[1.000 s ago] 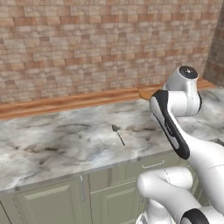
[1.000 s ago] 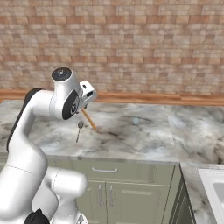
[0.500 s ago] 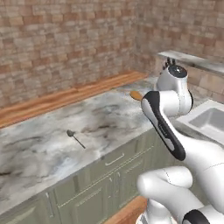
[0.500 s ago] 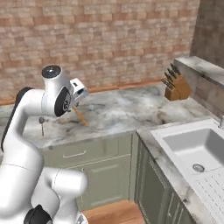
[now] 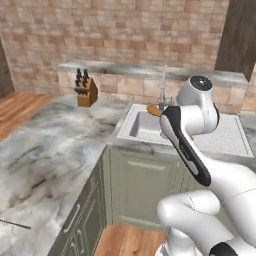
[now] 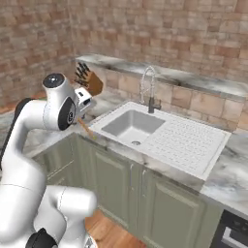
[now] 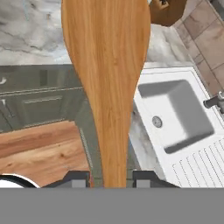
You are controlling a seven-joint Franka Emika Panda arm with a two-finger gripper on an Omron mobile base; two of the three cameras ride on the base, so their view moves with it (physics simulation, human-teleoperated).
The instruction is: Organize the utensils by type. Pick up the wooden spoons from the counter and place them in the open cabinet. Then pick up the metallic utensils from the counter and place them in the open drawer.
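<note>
Brick walls backed an L-shaped run of grey-white marble counter (image 5: 55, 150) on sage-green base units (image 6: 116, 184). At the counter's inner corner, against the raised brick ledge, stood a wooden knife block (image 5: 85, 89) with dark handles. Beside it along the back wall, a white sink (image 6: 130, 125) with a ribbed drainboard (image 6: 181, 143) was set into the counter, a metal faucet (image 6: 147, 89) rising at its rear edge. Wooden floor (image 5: 125, 240) showed below the units.

Gripper (image 7: 108, 177) was closed on the handle of a wooden spoon (image 7: 107, 65); in the hand view the two dark finger tips sat on either side of the handle, and the orange-brown oval bowl reached up and away from the camera. Spoon was clear of the counter, held in the air near the counter's front edge by the sink's near corner. In the left base view its tip (image 5: 153, 110) stuck out from behind the arm, in front of the sink; in the right base view the spoon (image 6: 86, 130) slanted downward from the hand, in front of the base units.

A thin dark metal utensil (image 5: 14, 224) lay on the counter near its front edge, at the lower left of the left base view; which kind, not resolvable.
</note>
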